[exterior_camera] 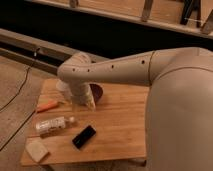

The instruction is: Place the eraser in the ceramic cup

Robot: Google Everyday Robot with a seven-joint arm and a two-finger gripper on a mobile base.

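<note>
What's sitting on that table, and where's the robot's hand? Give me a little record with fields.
table: wooden
gripper: open, well above the back of the table, beside the dark bowl
ceramic cup: back left, partly hidden by the arm
eraser: front left corner, far from the gripper
clear bottle: lying on its side
black slab: flat, front middle
orange thing: left edge

eraser (pixel 37 149) 1 | ceramic cup (pixel 63 90) 1 | bowl (pixel 98 93) 1 | bottle (pixel 52 125) 1 | slab (pixel 84 136) 1 | orange object (pixel 47 106) 1 | claw (pixel 89 103) 1 beside bowl

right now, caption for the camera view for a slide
Gripper hangs by the bowl and cup; eraser lies at the near corner of the table
</note>
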